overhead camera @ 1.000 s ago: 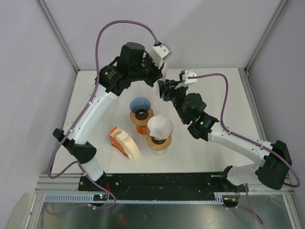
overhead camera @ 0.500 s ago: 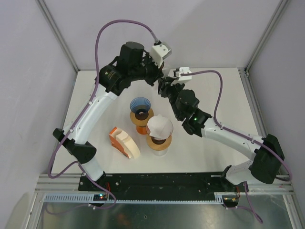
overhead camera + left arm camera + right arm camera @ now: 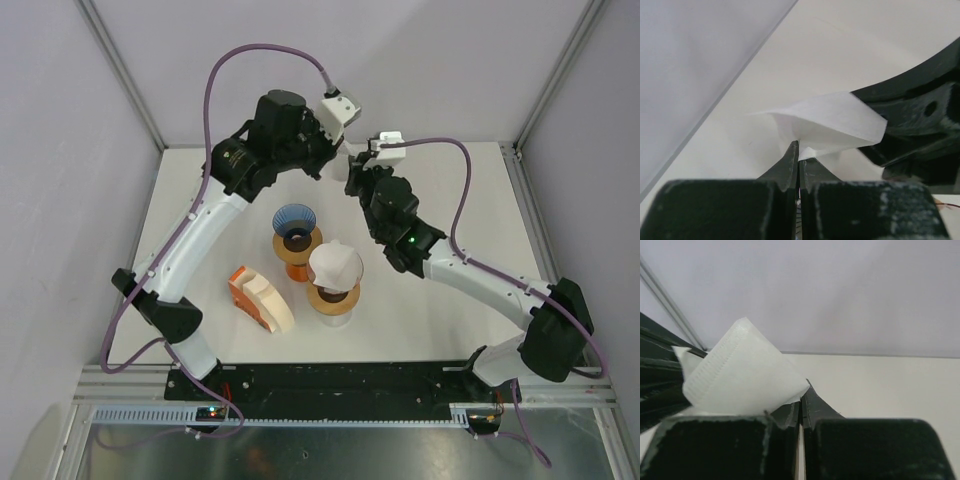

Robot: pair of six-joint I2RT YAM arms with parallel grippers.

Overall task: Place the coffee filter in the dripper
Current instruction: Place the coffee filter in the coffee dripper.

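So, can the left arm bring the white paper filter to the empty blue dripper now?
Probably not yet: the right claw is also shut on the white paper filter. Nothing stands above the blue dripper.

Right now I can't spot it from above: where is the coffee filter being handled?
The coffee filter is pinched between the left end effector and right end effector, above the table's far middle, beyond the blue dripper.
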